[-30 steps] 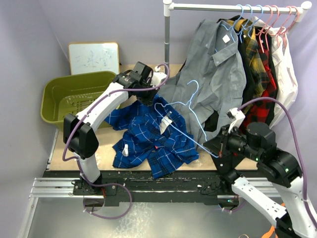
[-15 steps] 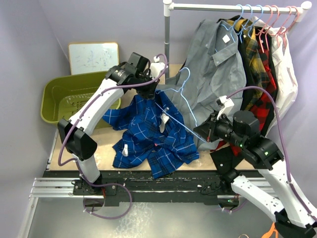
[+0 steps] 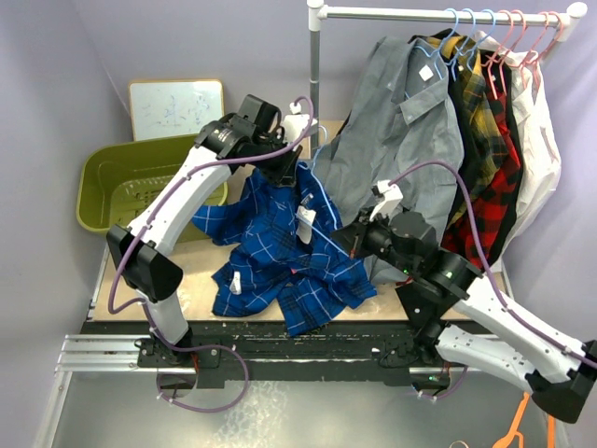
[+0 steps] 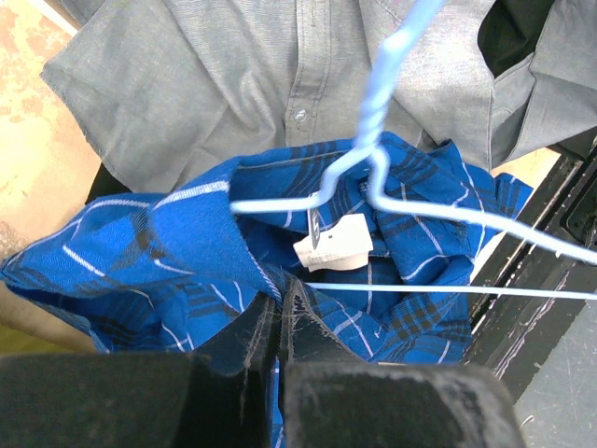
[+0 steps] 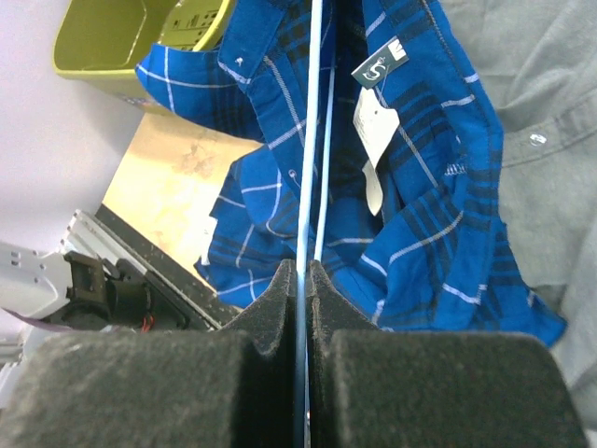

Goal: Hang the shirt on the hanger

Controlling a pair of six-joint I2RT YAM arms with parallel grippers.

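Note:
The royal-blue plaid shirt [image 3: 280, 257] lies bunched on the table, with its collar lifted. My left gripper [image 3: 283, 161] is shut on the collar fabric and holds it up; in the left wrist view its tips [image 4: 277, 313] pinch the blue cloth [image 4: 140, 243] just below the white neck label [image 4: 334, 245]. The light-blue hanger [image 3: 320, 198] runs slantwise into the collar opening; its twisted neck [image 4: 373, 159] rises above the collar. My right gripper [image 3: 353, 241] is shut on the hanger's wire [image 5: 308, 140], right beside the shirt [image 5: 420, 187].
An olive bin [image 3: 140, 182] and a small whiteboard [image 3: 175, 107] stand at the back left. A clothes rail [image 3: 438, 13] at the back right carries a grey shirt [image 3: 401, 140], a red-and-black plaid shirt [image 3: 494, 177] and pink hangers [image 3: 522, 37], close behind both grippers.
My right arm has swung left with the hanger, bringing it from beside the shirt into the collar opening. My left gripper has raised the collar a little.

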